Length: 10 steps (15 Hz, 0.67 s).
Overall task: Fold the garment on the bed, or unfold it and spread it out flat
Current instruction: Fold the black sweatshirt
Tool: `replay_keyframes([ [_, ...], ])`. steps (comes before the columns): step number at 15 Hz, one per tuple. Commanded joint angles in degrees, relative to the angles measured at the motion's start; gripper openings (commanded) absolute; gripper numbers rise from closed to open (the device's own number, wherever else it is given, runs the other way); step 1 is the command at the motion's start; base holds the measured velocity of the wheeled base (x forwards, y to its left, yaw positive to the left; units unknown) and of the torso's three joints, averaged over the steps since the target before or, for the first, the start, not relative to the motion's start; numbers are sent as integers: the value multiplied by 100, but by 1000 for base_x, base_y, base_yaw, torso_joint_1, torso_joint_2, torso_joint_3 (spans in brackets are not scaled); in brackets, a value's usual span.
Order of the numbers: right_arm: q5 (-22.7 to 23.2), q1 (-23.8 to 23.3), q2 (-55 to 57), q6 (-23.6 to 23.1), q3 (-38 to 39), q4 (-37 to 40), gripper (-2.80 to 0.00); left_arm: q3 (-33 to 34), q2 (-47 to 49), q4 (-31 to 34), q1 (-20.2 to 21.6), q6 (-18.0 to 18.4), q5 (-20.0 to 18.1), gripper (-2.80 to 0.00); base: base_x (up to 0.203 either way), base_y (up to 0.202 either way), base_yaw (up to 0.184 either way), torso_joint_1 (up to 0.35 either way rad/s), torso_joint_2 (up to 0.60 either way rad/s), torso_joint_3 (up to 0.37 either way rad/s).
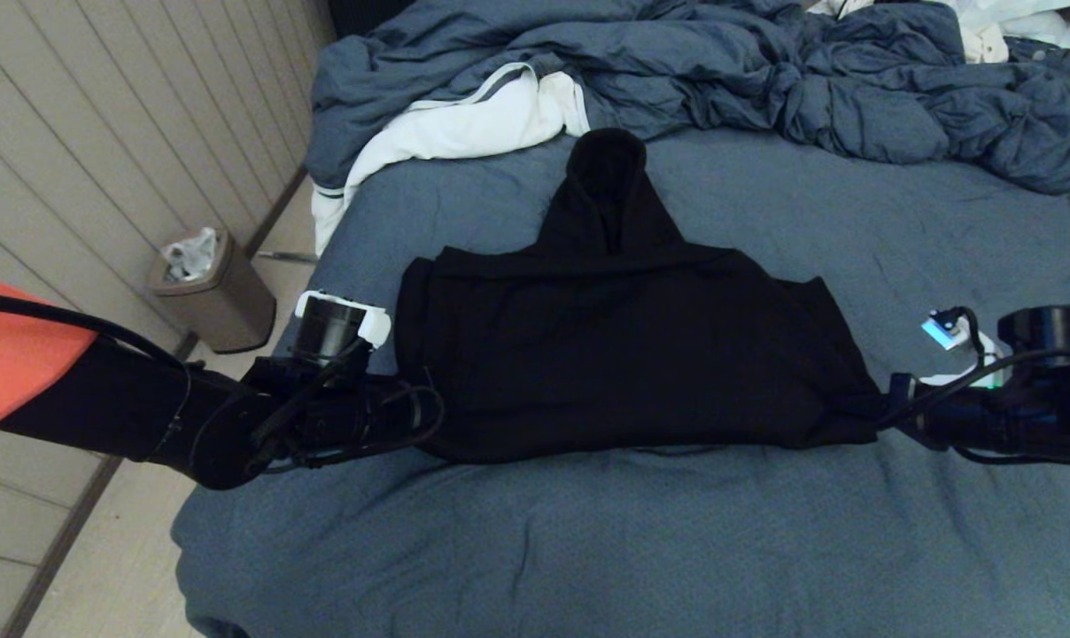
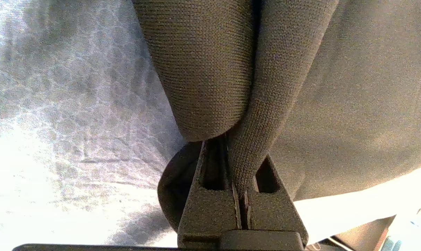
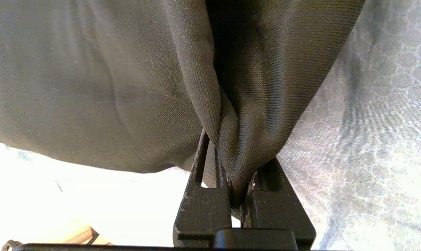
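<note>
- The garment [image 1: 624, 354] is laid across the middle of the bed [image 1: 677, 549], hood toward the far side.
- Its near-left corner is clenched by the left gripper [image 2: 242, 198].
- Its near-right corner is clenched by the right gripper [image 3: 240, 198].

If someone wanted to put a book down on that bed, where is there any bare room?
Bare sheet of the bed lies between the hoodie and the near edge, and beside the hood on the robot's right. The far end is crowded with the rumpled duvet and white cloth. Both grippers, left and right, pinch the hoodie's near corners.
</note>
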Motion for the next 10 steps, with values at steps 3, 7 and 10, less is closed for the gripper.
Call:
replay_keyframes([
  [3, 44, -9, -152, 69, 48, 23, -280, 16, -305, 91, -25, -27, -5, -280, 0, 0, 0, 0, 0, 0],
  [7, 64, -35, -385, 2, 423, 27, -280, 364, -815, 569, -37, -59, -18, -280, 0, 0, 0, 0, 0, 0],
  [10, 122, -212, -754, -50, 817, 24, -280, 906, -1213, 597, -37, -45, -56, -280, 0, 0, 0, 0, 0, 0],
])
